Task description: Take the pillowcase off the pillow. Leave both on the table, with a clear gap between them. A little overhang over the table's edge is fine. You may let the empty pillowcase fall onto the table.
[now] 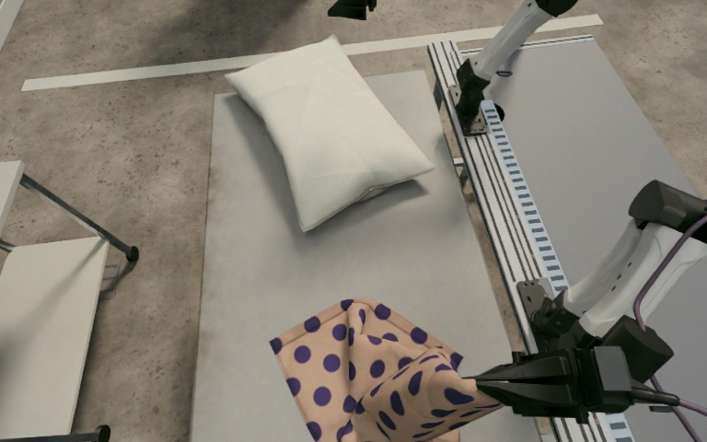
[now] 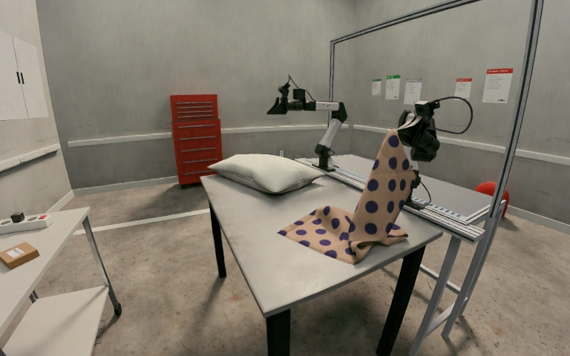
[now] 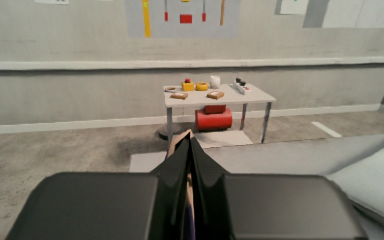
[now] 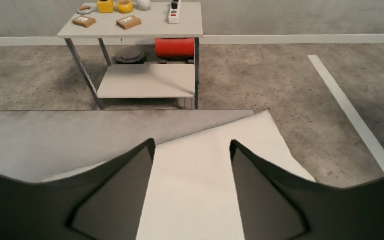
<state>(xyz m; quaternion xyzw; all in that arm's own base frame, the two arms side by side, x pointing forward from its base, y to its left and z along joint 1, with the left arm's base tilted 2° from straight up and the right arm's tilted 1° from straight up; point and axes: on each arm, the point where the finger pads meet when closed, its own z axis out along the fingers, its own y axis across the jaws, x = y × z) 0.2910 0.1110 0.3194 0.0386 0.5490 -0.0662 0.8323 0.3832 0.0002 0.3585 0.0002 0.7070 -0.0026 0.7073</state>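
The bare white pillow (image 1: pixel 324 125) (image 2: pixel 270 171) (image 3: pixel 380 175) (image 4: pixel 195 210) lies on the table (image 1: pixel 248 273) (image 2: pixel 252 264), one end over its far edge. The tan pillowcase with purple dots (image 1: pixel 330 362) (image 2: pixel 383 193) is off the pillow; its lower part lies on the table, apart from the pillow, and its other end is lifted. My left gripper (image 1: pixel 471 378) (image 2: pixel 399 129) (image 3: pixel 190 140) is shut on that raised end, above the table's rail-side edge. My right gripper (image 2: pixel 270 112) (image 4: pixel 192 141) is open and empty, high beyond the pillow. The pillowcase's near end is cut off in the top view.
A metal rail (image 1: pixel 492 207) carrying both arm bases runs along one long side of the table. A white side table (image 1: pixel 34 328) (image 2: pixel 54 233) (image 4: pixel 135 25) stands off the opposite side. A tall frame (image 2: pixel 507 145) rises beside the rail, near the left arm.
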